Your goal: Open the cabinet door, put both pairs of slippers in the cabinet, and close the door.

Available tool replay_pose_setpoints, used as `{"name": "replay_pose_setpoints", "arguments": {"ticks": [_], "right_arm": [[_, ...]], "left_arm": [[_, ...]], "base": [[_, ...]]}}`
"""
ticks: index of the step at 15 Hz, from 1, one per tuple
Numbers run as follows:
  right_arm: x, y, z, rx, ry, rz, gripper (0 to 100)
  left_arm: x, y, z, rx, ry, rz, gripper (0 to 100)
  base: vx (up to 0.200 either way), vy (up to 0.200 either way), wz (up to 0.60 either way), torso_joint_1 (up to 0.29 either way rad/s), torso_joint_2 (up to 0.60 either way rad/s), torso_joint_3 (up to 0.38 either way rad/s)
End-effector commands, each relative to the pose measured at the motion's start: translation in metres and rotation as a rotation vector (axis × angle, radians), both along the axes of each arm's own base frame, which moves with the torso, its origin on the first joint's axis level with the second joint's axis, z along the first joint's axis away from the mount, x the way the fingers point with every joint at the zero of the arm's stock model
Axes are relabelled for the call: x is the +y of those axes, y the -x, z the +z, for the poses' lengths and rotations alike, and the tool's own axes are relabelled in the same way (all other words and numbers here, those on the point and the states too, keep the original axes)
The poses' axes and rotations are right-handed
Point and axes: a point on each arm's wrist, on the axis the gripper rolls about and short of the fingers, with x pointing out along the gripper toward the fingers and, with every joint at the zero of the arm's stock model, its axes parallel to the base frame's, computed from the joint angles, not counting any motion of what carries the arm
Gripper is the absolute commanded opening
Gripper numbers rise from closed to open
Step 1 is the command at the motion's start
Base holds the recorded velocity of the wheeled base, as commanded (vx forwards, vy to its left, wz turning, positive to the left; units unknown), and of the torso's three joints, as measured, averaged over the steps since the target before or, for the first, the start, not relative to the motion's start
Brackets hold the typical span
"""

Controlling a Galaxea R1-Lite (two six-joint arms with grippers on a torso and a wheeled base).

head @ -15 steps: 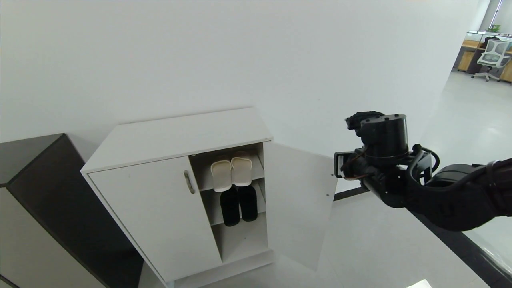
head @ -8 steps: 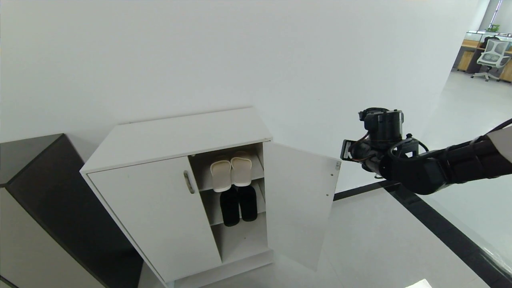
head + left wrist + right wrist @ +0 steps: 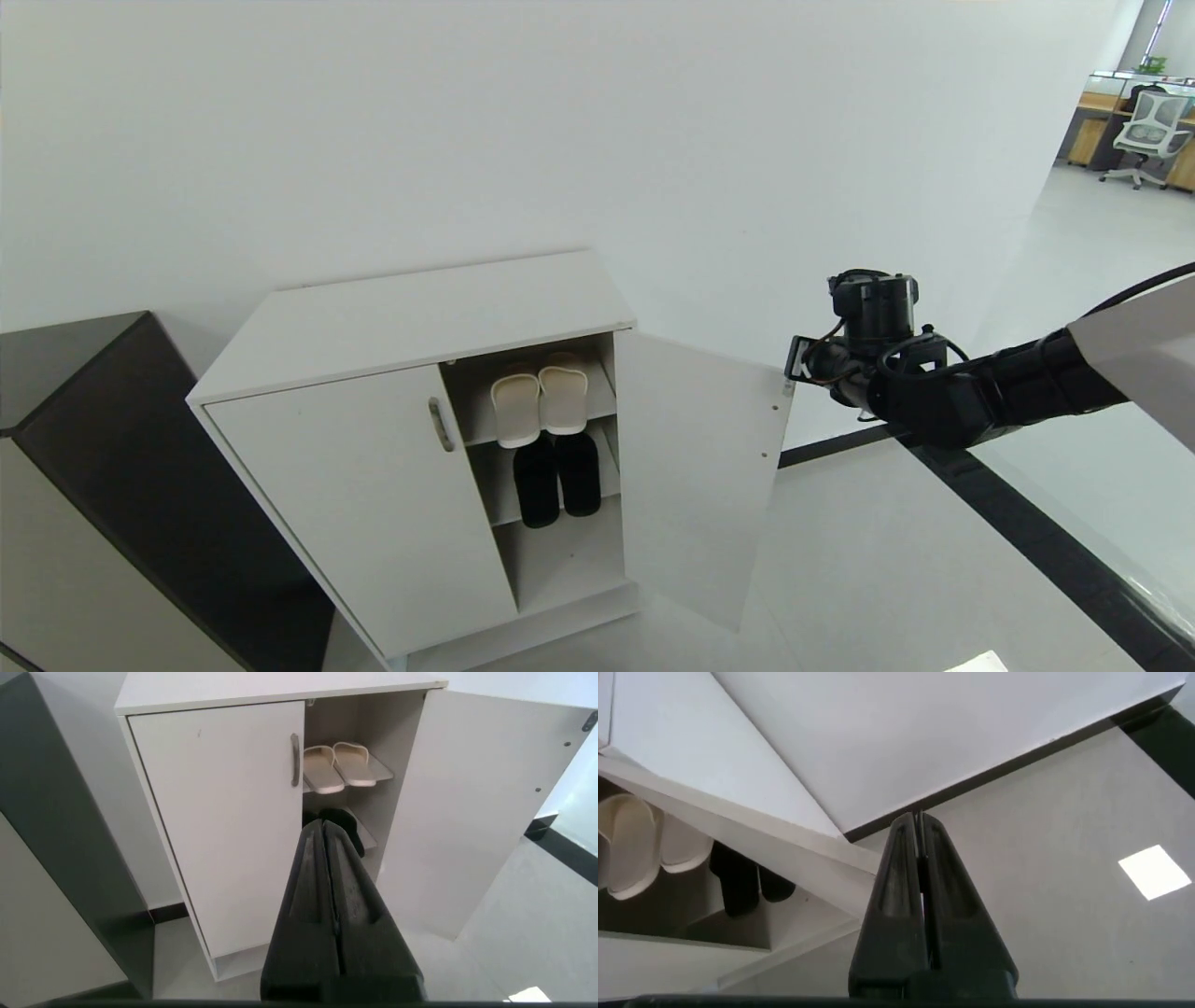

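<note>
Right gripper (image 3: 920,826) is clenched, its two fingers pressed flat together with nothing between them. It sits just beside the upper outer corner of the open door (image 3: 695,467) of the cabinet (image 3: 420,308), on the side of the door facing away from the shelves. Whether the tip touches the door's edge, I cannot tell.

My left gripper (image 3: 324,831) is also closed tight and holds nothing. It hangs out in front of the cabinet, apart from it, pointing toward the open compartment beside the handle (image 3: 439,425) of the closed door (image 3: 364,504).

The cabinet is white and stands against the white wall. Its right-hand door is swung wide, well past square to the front, while its left-hand door is shut. Inside the open half, the cream slippers (image 3: 541,401) lie side by side on the upper shelf, their ends jutting a little over the shelf's front edge. The black slippers (image 3: 558,476) lie side by side on the shelf directly beneath them, likewise overhanging the front. The lowest compartment of the cabinet sits below the black pair.

A dark cabinet (image 3: 112,439) stands just beside the white cabinet on its left. Pale floor (image 3: 887,579) spreads in front of the cabinet, with a black strip running along it to the right of the open door.
</note>
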Motion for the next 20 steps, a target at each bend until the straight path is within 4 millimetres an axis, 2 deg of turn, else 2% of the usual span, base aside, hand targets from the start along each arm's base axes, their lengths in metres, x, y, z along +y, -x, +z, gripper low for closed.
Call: {"name": "replay_pose_setpoints", "arguments": {"ticks": [1,4,13,18,20], "right_arm": [[0.005,0.0,-0.006,0.012,0.006,0.011,0],[0.013,0.002,-0.011,0.028,0.013,0.028,0],[0.014,0.007,-0.017,0.053,0.024,0.032,0],[0.027,0.023,-0.018,0.069,0.035,0.073,0],[0.043,0.048,-0.007,0.064,0.038,0.136,0]], "left_arm": [[0.0,0.0,0.0,0.0,0.001,0.0,0],[0.0,0.0,0.0,0.0,0.001,0.0,0],[0.0,0.0,0.0,0.0,0.001,0.0,0],[0.0,0.0,0.0,0.0,0.001,0.0,0],[0.0,0.0,0.0,0.0,0.002,0.0,0]], "base": [[0.0,0.0,0.0,0.0,0.0,0.0],[0.0,0.0,0.0,0.0,0.0,0.0],[0.0,0.0,0.0,0.0,0.0,0.0],[0.0,0.0,0.0,0.0,0.0,0.0],[0.0,0.0,0.0,0.0,0.0,0.0]]}}
